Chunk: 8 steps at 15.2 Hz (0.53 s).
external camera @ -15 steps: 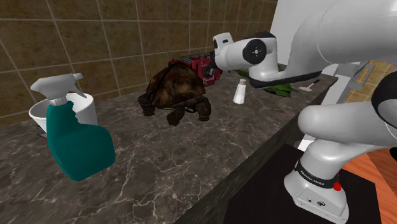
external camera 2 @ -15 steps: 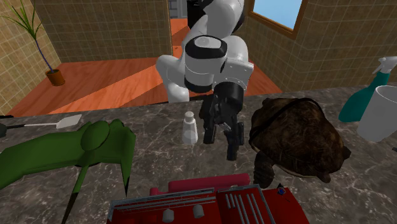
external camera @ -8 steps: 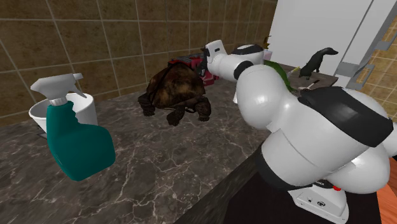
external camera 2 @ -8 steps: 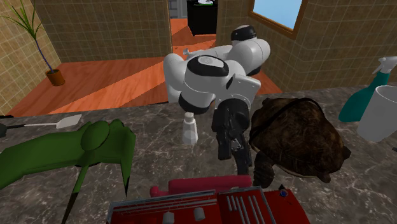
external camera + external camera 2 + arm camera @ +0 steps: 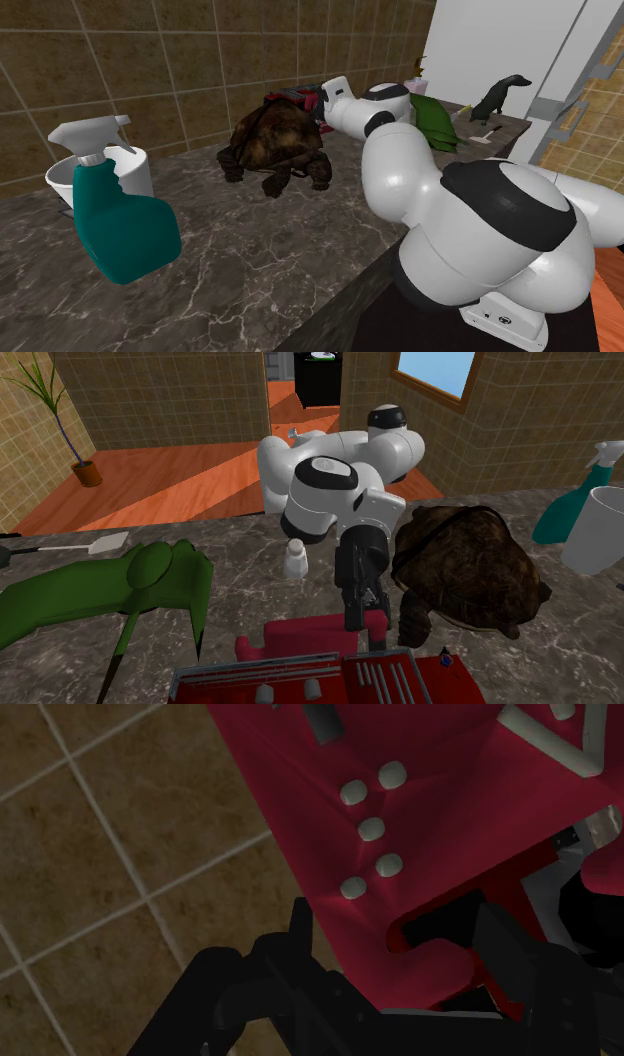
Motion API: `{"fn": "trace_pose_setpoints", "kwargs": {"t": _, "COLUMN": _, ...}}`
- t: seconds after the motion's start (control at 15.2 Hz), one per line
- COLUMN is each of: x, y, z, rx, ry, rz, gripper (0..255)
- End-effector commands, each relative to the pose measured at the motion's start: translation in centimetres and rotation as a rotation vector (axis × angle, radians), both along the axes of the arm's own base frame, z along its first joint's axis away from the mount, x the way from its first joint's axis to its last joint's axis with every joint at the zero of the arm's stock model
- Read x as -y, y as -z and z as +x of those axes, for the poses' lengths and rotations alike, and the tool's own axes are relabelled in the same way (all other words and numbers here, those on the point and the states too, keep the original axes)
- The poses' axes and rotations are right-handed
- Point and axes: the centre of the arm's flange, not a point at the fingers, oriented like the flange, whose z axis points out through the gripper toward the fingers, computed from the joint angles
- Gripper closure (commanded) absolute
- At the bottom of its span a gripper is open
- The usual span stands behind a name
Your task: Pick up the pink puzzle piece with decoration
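Red studded puzzle piece (image 5: 440,824) sits between the pincer's (image 5: 365,630) parted jaws.

Marbled counter (image 5: 260,255), turtle (image 5: 275,145), teal spray bottle (image 5: 122,228), shaker (image 5: 295,560), crimson puzzle piece (image 5: 290,642)

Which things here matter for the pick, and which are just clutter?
Job: crimson puzzle piece with grey studs; claw.
Lying about: turtle, teal spray bottle, white cup, small white bottle, green toy.

Shoulder view beside the stand (image 5: 375,325); second exterior view opposite, across the counter (image 5: 250,567); turtle (image 5: 275,140) in both; wrist close-up.
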Motion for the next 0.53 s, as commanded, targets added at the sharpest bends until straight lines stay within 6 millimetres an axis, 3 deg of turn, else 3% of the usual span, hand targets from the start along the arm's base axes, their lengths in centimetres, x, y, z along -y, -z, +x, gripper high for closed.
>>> {"fn": "trace_pose_setpoints", "kwargs": {"t": 0.0, "x": 0.09, "y": 0.24, "z": -0.04, "rx": -0.003, "ry": 0.003, "rz": 0.000, "gripper": 255}}
{"fn": "trace_pose_setpoints", "kwargs": {"t": 0.46, "x": 0.01, "y": 0.11, "z": -0.04, "rx": -0.003, "ry": 0.003, "rz": 0.001, "gripper": 255}}
